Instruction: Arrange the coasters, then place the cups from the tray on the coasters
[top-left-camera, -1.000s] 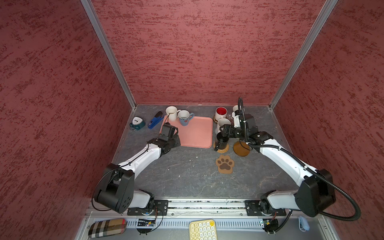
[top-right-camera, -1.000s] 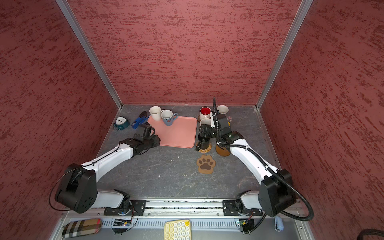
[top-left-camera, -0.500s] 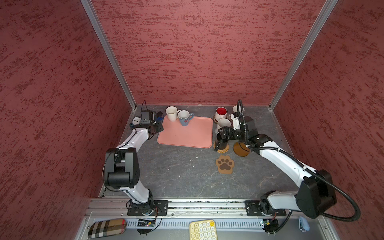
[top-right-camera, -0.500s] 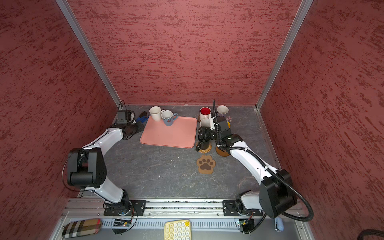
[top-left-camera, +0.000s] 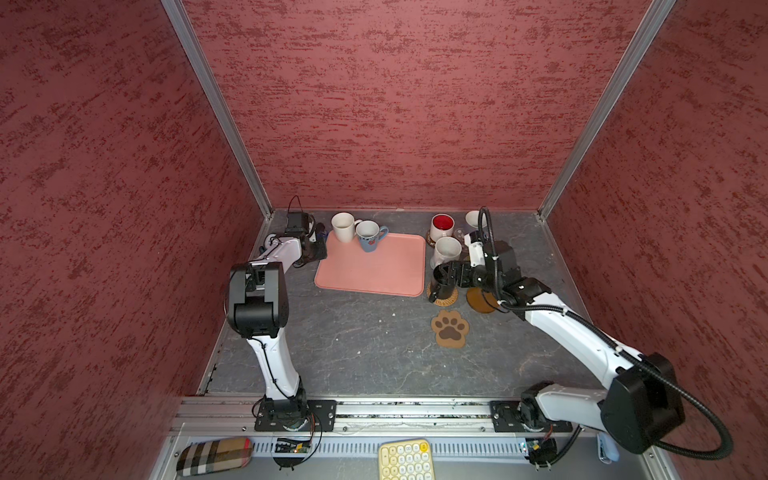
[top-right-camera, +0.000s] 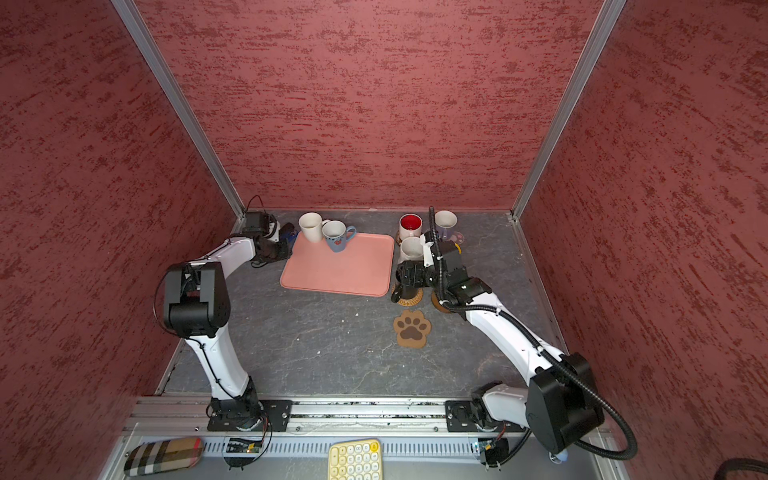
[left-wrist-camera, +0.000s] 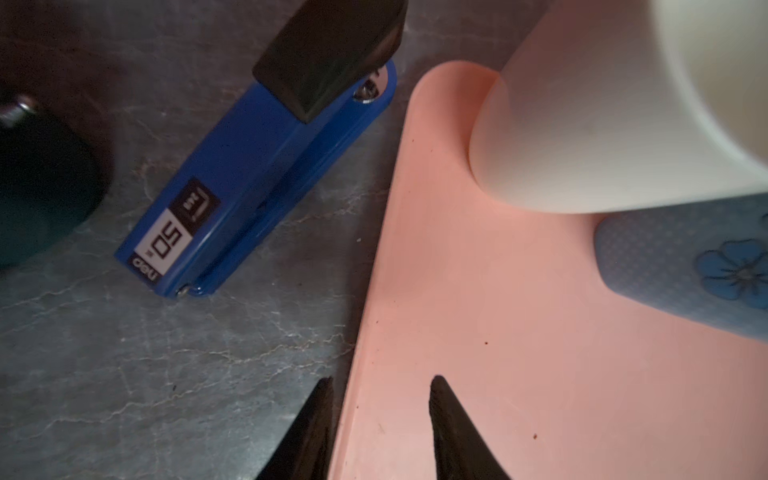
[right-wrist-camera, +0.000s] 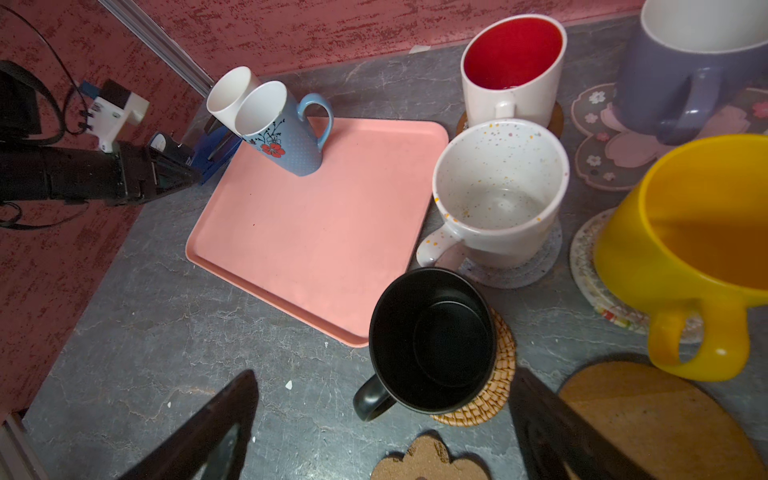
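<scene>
The salmon-pink tray (top-left-camera: 374, 270) holds a plain white mug (top-left-camera: 343, 226) and a light blue mug (top-left-camera: 370, 237) at its far left corner. My left gripper (left-wrist-camera: 382, 380) is open, its fingers straddling the tray's left rim (left-wrist-camera: 365, 316). My right gripper (right-wrist-camera: 382, 374) stands wide open just short of the black mug (right-wrist-camera: 432, 336), which sits on the rattan coaster (right-wrist-camera: 498, 374). The red-inside (right-wrist-camera: 513, 70), speckled (right-wrist-camera: 498, 195), lavender (right-wrist-camera: 685, 70) and yellow (right-wrist-camera: 685, 232) mugs each sit on a coaster. The paw-print coaster (top-left-camera: 450, 328) and an amber disc (top-left-camera: 478, 300) are bare.
A blue stapler (left-wrist-camera: 249, 178) and a dark teal object (left-wrist-camera: 37, 187) lie left of the tray by the wall. A yellow keypad (top-left-camera: 405, 459) and a plaid case (top-left-camera: 214, 455) lie on the front ledge. Red walls close three sides.
The left arm folded back toward the far left corner, and its gripper swung past the stapler back to the tray's left rim. The right gripper stays by the black mug.
</scene>
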